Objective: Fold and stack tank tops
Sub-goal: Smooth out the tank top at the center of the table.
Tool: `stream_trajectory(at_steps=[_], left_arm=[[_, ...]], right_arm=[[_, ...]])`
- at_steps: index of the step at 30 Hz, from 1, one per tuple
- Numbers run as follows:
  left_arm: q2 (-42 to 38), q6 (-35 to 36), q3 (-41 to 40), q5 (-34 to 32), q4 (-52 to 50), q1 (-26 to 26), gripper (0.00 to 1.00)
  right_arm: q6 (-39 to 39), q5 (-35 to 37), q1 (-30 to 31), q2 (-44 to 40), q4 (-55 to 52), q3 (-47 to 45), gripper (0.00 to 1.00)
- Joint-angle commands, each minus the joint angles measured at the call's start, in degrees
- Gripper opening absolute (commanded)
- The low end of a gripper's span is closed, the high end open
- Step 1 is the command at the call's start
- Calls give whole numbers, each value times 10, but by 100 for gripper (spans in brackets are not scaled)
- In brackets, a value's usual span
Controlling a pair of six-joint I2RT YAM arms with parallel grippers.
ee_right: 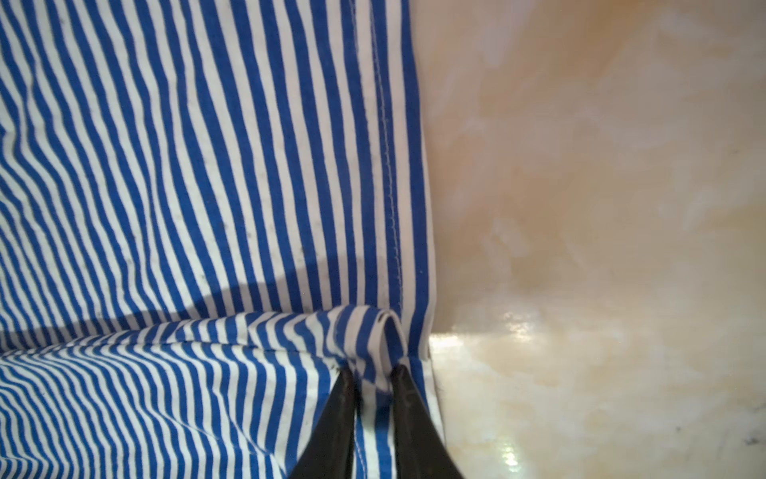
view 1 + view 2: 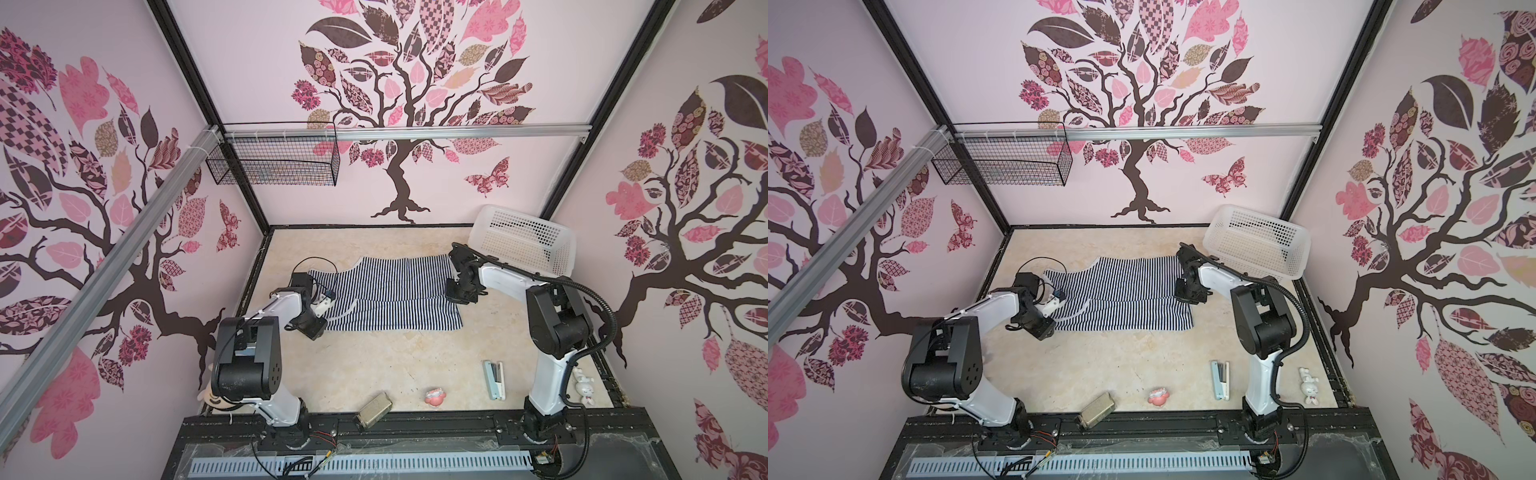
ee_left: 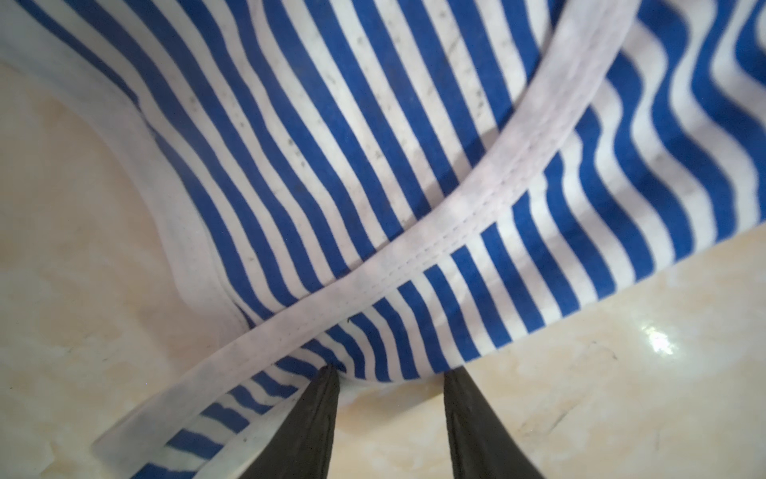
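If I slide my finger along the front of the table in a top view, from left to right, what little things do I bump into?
small tan box → pink toy → pale stapler → white bunny figure

Robot-lab test cell (aluminium rail (image 2: pixel 415 133), tree-decal walls (image 2: pixel 249 62))

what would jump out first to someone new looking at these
A navy-and-white striped tank top lies spread mid-table between the two arms. The right arm's jaws pinch a raised fold by its hem, while the left arm's jaws stand open at a white-trimmed edge. A white perforated basket sits in the far right corner.
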Motion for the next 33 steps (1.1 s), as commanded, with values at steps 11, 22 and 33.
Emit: stream_trajectory(at_steps=[11,22,33], left_arm=[[10,-1,-3,-10,8,1,45],[11,-2,-2,-10,9,1,45],[9,-25,3,-27,24,2,46]], right_arm=[[-4,5,-9,-13,-16,31,3],[-6,0,-14,2,-19,55,9],[2,27,-6,-81,-44,9,42]])
